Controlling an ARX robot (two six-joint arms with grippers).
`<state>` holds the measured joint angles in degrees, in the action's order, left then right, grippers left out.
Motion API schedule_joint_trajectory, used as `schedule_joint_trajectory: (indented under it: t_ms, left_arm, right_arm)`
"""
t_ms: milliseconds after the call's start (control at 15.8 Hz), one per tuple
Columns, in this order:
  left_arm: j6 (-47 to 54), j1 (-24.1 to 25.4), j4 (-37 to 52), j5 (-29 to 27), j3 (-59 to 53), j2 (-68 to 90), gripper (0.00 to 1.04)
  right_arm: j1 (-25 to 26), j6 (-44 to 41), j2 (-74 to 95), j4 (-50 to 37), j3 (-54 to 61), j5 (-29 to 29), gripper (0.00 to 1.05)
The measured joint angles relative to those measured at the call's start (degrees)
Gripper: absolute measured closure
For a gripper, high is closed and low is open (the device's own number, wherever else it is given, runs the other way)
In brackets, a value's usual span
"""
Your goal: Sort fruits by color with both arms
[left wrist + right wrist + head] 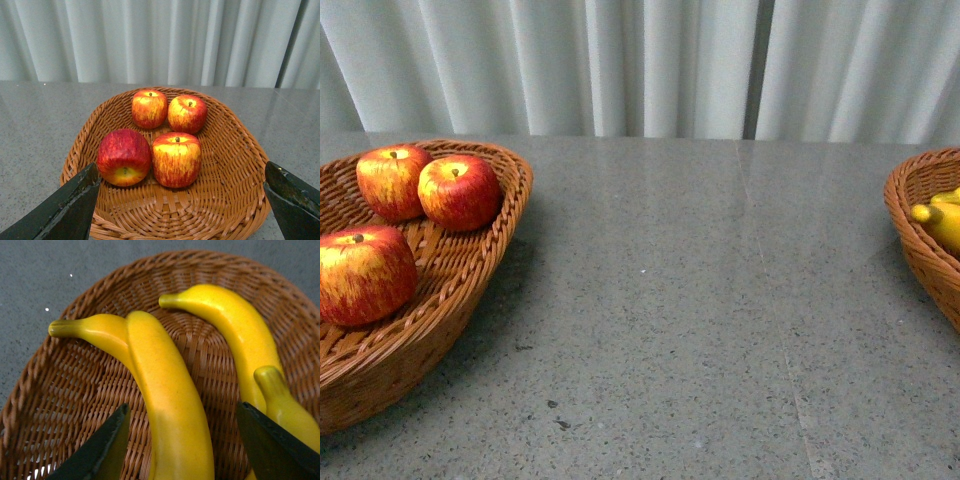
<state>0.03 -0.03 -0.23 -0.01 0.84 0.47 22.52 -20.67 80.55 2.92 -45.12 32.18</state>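
Several red, yellow-streaked apples (176, 160) lie in a brown wicker basket (235, 200) in the left wrist view. My left gripper (182, 200) hangs open over the basket's near side, and nothing is between its dark fingers (65, 210). In the front view three apples (458, 192) show in that basket (510, 215) at the left. Several yellow bananas (235, 325) lie in the other basket (75, 390). My right gripper (182, 440) is open just above them, its fingers (100, 450) on either side of the nearest banana (165, 390). Neither arm shows in the front view.
The second basket (920, 250) with a banana (942, 220) sits at the right edge of the grey speckled table (670, 320). A pale curtain (640, 60) hangs behind the table's far edge.
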Motion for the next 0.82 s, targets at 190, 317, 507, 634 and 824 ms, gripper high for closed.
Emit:
schedule_joint_trajectory:
  t_ms: [190,317,507,634,824]
  left_arm:
    - [0.0,0.0,0.0,0.0,0.0,0.0,0.07]
    - [0.0,0.0,0.0,0.0,0.0,0.0,0.07]
    - [0.0,0.0,0.0,0.0,0.0,0.0,0.07]
    - [0.0,0.0,0.0,0.0,0.0,0.0,0.07]
    - [0.0,0.0,0.0,0.0,0.0,0.0,0.07]
  right_arm:
    - [-1.4,2.3,-5.7,-0.5,-2.4,2.1,0.04]
    - [-5.9,8.3,-8.1,-6.9,-3.2,2.1,0.06]
    - [-14.7,20.6,-16.7,-14.6,-2.8,0.4,0.06]
    - [-18.1,22.9,-22.7,-13.9,-1.2,-2.1,0.09]
    - [-22.7,21.4,-39.7,-10.0,13.3,-31.2,0.47]
